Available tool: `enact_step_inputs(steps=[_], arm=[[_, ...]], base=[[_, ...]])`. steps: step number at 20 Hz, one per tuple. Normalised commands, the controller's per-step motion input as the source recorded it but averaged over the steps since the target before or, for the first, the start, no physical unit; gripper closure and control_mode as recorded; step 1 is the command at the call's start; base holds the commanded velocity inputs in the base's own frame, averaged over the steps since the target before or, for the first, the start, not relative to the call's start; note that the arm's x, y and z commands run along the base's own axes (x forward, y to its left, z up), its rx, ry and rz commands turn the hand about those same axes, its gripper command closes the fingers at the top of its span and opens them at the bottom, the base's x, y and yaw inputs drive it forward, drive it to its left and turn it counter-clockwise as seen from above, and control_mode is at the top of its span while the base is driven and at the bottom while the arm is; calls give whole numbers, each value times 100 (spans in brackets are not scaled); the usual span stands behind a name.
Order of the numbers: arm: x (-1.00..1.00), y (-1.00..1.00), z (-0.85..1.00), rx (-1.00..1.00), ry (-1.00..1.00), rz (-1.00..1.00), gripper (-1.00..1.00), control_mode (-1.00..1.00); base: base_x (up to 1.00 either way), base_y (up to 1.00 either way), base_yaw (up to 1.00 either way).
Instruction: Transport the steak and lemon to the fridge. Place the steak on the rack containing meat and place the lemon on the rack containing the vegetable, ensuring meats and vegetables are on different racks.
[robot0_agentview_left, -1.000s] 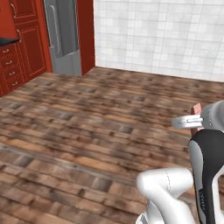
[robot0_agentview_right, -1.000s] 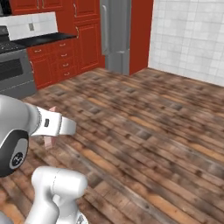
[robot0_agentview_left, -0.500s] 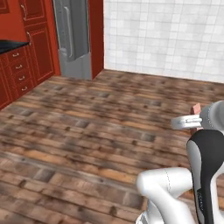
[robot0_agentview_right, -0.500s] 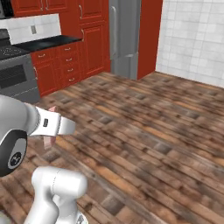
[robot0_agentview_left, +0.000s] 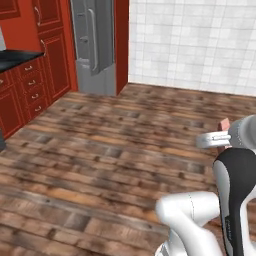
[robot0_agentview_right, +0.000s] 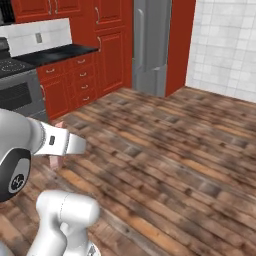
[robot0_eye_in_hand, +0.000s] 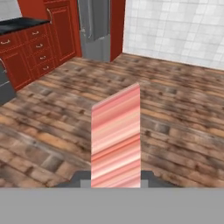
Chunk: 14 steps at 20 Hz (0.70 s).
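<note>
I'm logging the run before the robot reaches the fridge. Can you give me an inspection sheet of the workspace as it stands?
Surface: brown wood-plank floor, bare ahead of the base.
Job's things: steak, a pink striped slab, clamped in the gripper and held upright; fridge across the room, grey upper door open. Lemon, racks and vegetable: nothing seen.
Clutter: nothing seen.
Grippers: gripper shut on the steak, carried above the floor.
Cables: nothing seen.
Surroundings: red cabinets beside the fridge, black countertop, stove, white tiled wall.
</note>
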Motion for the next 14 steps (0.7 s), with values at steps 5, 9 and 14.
enact_step_inputs(steps=[5, 9, 14], arm=[[0, 0, 0, 0, 0, 0, 100, 100], [0, 0, 0, 0, 0, 0, 100, 100], [0, 0, 0, 0, 0, 0, 100, 100]], base=[[100, 87, -10], [100, 88, -12], [100, 89, -16]])
